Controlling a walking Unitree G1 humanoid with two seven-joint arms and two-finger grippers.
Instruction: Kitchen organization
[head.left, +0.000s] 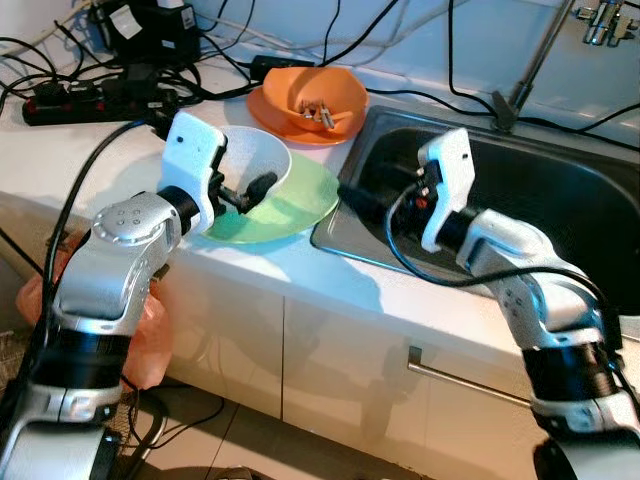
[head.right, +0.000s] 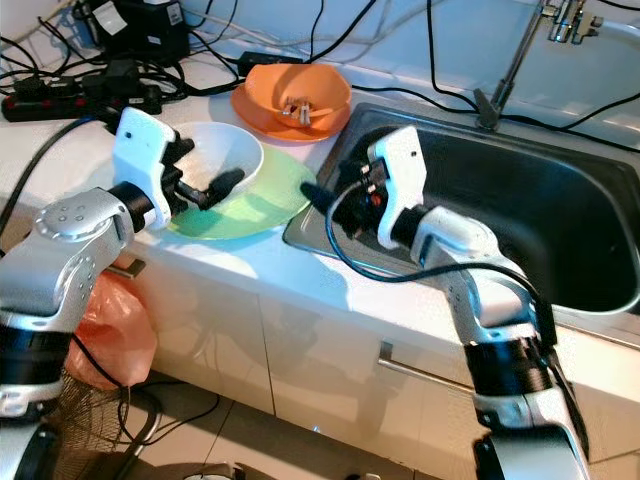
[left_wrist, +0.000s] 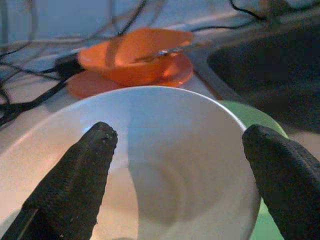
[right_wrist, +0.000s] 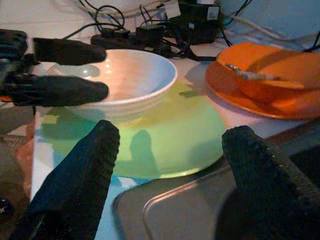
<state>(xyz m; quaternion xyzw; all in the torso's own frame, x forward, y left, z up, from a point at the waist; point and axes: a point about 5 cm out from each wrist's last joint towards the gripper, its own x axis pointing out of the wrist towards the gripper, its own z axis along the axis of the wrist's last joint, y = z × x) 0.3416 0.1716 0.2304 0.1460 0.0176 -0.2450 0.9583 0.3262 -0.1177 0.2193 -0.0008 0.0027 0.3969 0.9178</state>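
With both arms raised over the desk (head.left: 120, 150), looks like the approach step, nothing lifted yet. Left end effector (head.left: 250, 190) spread apart at the white bowl (head.left: 255, 160), one finger (left_wrist: 75, 175) over the inside and the other (left_wrist: 285, 175) just outside the right rim, not closed on it as far as can be judged. White bowl sitting on the green plate (head.left: 310, 205), at about 9 o'clock from the sink (head.left: 540, 200). Right end effector (right_wrist: 170, 165) also spread apart, hovering over the sink's near corner and aimed at the green plate, holding nothing. Orange bowl (head.left: 315, 95) with cutlery inside, on an orange plate (head.left: 275, 115), at about 1 o'clock from the white bowl, beside the cables (head.left: 90, 80).

Next move probably: close the left fingers on the bowl's rim and lift straight up, freeing the green plate for the right arm. Calls for a firm pinch on a thin, smooth rim, and care to keep clear of the right fingers close by.
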